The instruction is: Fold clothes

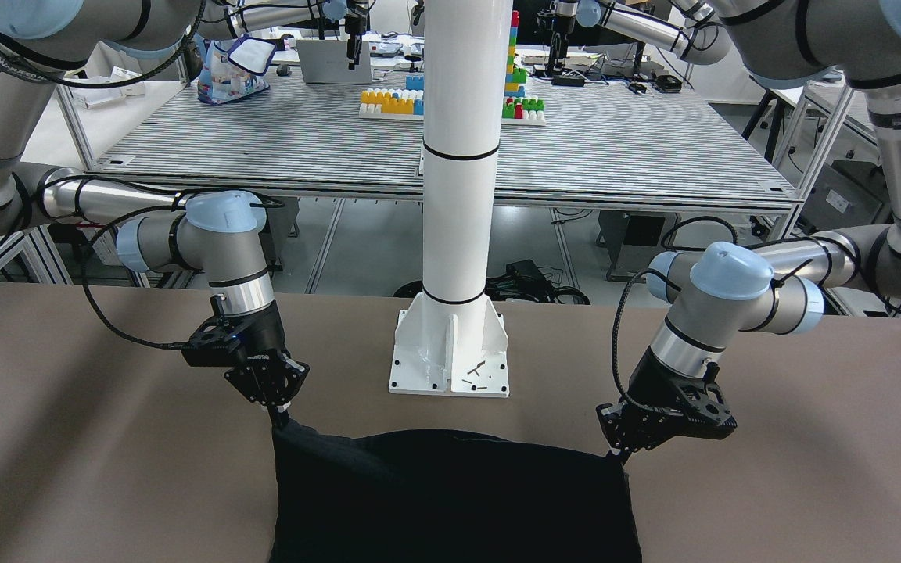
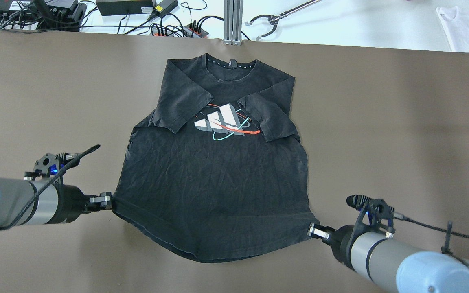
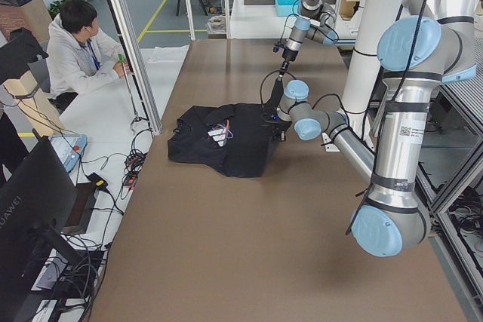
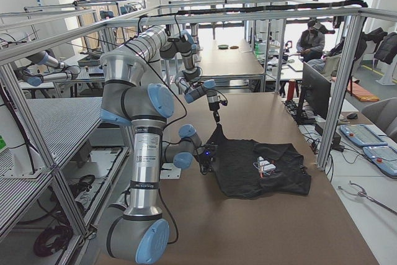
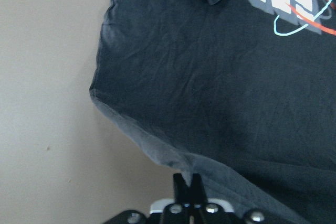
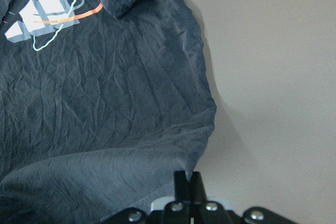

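Observation:
A black T-shirt [image 2: 214,171] with a white, red and cyan logo lies with only its collar end on the brown table [image 2: 401,122], collar at the far edge, both sleeves folded inward. My left gripper [image 2: 110,202] is shut on the hem's left corner, and its fingers [image 5: 186,179] pinch the cloth edge. My right gripper [image 2: 314,230] is shut on the hem's right corner, and its fingers [image 6: 188,179] pinch the cloth. Both corners are raised well off the table, and the hem [image 2: 214,254] sags between them. In the front-facing view the left gripper [image 1: 622,452] and right gripper [image 1: 280,414] hold the shirt [image 1: 450,500].
The white pillar base [image 1: 450,352] stands behind the shirt, between my arms. Beyond the table's far edge are cables [image 2: 177,26], a grabber tool [image 2: 275,16] and a white garment [image 2: 468,24]. An operator [image 3: 75,58] sits beside the table.

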`<move>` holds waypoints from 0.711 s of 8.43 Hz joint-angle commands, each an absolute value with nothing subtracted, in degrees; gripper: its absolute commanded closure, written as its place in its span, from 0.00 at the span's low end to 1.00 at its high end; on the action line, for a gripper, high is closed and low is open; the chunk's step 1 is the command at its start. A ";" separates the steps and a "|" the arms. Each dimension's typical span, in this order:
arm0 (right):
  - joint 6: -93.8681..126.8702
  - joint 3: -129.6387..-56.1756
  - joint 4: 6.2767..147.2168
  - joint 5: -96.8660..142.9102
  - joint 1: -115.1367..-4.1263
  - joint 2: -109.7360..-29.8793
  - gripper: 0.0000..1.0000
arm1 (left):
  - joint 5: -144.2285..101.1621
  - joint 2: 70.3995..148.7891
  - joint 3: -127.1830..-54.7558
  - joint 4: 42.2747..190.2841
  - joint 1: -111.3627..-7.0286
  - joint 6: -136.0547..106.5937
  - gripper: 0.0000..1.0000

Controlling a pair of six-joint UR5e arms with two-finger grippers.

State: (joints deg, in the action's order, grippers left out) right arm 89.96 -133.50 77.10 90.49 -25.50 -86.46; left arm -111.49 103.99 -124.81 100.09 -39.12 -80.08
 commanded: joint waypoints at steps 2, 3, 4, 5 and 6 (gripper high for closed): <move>84.64 -135.51 77.34 105.08 -32.35 -85.51 1.00 | -123.63 113.48 -126.98 81.48 -47.02 -65.43 1.00; 84.64 -137.62 77.87 108.60 -30.52 -86.91 1.00 | -128.62 109.64 -130.22 81.65 -45.98 -64.96 1.00; 84.64 -138.51 78.74 109.33 -23.97 -88.14 1.00 | -131.80 105.51 -134.34 81.82 -43.10 -64.34 1.00; 84.64 -138.86 79.36 108.90 -17.64 -88.50 1.00 | -131.66 101.90 -138.73 81.74 -38.02 -64.34 1.00; 84.64 -139.82 79.45 106.72 -12.62 -88.51 1.00 | -131.57 99.52 -142.17 81.74 -35.01 -64.34 1.00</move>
State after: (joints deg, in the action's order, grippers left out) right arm 84.67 -138.27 78.80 108.33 -22.29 -87.91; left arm -130.41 104.90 -135.39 81.88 -41.14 -64.75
